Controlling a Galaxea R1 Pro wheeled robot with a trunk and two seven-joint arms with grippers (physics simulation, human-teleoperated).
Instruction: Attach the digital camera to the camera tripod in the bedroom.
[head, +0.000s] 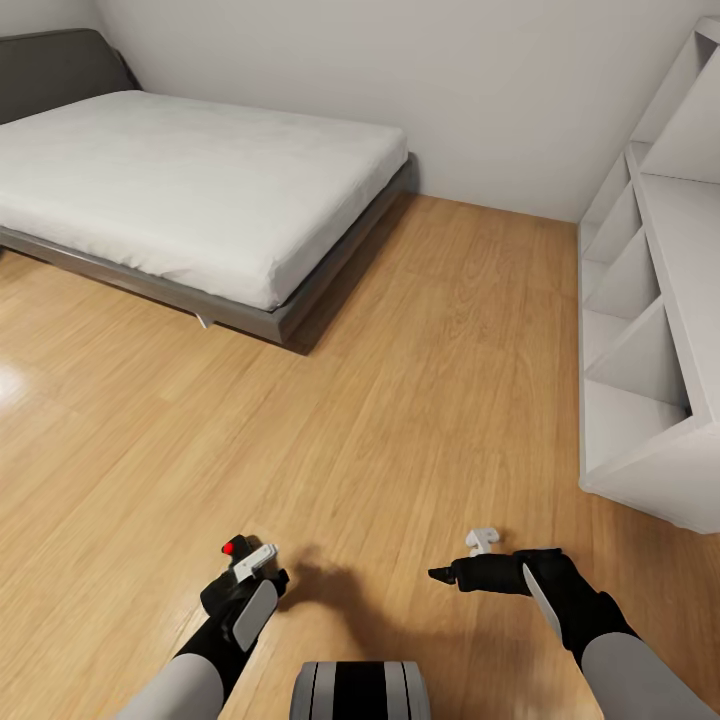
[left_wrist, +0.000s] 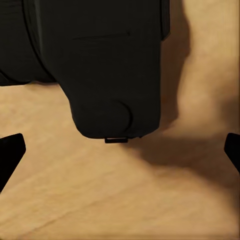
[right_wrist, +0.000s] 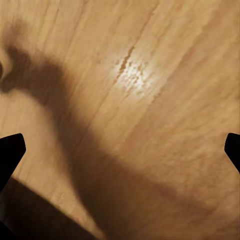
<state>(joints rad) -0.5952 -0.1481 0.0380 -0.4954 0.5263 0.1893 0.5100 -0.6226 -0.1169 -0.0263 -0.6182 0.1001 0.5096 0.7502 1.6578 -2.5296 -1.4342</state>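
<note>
Light wood floor (head: 420, 400) bears the bed (head: 190, 190) and white shelving (head: 650, 330).

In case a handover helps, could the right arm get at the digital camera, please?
Probably yes: the digital camera sits at the left gripper, and only open space over bare wood floor separates it from the right gripper, whose fingers are spread and empty.

The digital camera (left_wrist: 100, 65) runs off the frame's edge — grip contact hidden.
</note>
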